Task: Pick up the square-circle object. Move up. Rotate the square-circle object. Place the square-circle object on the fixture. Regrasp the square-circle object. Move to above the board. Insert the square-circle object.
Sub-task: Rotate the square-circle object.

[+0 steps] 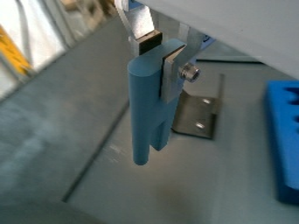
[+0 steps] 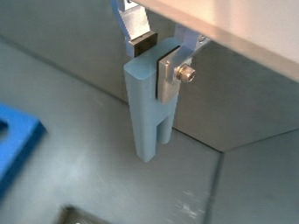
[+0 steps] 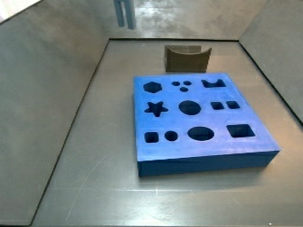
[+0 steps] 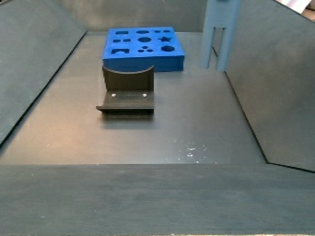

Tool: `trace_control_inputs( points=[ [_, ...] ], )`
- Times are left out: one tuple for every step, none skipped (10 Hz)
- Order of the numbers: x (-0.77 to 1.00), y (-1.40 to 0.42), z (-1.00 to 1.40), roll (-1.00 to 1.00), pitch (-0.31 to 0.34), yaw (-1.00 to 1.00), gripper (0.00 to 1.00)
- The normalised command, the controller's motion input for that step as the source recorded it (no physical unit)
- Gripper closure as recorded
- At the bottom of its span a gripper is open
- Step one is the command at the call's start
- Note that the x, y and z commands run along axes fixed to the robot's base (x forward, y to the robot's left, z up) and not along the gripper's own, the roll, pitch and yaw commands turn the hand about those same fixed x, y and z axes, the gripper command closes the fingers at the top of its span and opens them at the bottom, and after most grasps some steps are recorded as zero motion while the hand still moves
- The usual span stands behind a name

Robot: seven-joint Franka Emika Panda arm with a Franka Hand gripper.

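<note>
My gripper point(image 1: 158, 54) is shut on the top end of the square-circle object point(image 1: 149, 109), a slim light blue-grey peg that hangs straight down from the fingers in both wrist views point(image 2: 149, 114). In a side view the peg point(image 3: 122, 12) hangs high at the frame's top edge, well above the floor; it also shows in the other side view point(image 4: 220, 37). The gripper body is cut off in both side views. The fixture point(image 3: 186, 58) is a dark olive-brown block standing beyond the board point(image 3: 201, 120), a thick blue slab with dark cut-outs. Fixture point(image 4: 127, 88) and board point(image 4: 144, 48) lie apart from the peg.
Grey metal walls enclose the floor on all sides. The fixture's base plate with screws point(image 1: 197, 114) lies below the peg, and the board's edge point(image 1: 284, 131) is beside it. A corner of the board point(image 2: 14, 144) shows below.
</note>
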Motion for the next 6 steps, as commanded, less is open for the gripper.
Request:
trace_control_inputs(
  points=[
    [0.02, 0.02, 0.02, -0.86, 0.310, -0.34, 1.00],
    [0.03, 0.01, 0.03, -0.64, 0.273, -0.23, 1.00],
    [0.04, 0.01, 0.03, -0.44, 0.235, -0.14, 1.00],
    [0.06, 0.01, 0.01, -0.30, 0.193, -0.08, 1.00],
    [0.06, 0.01, 0.00, -0.20, 0.141, -0.04, 1.00],
    [0.53, 0.02, 0.00, -0.06, 0.039, -1.00, 1.00]
  ],
)
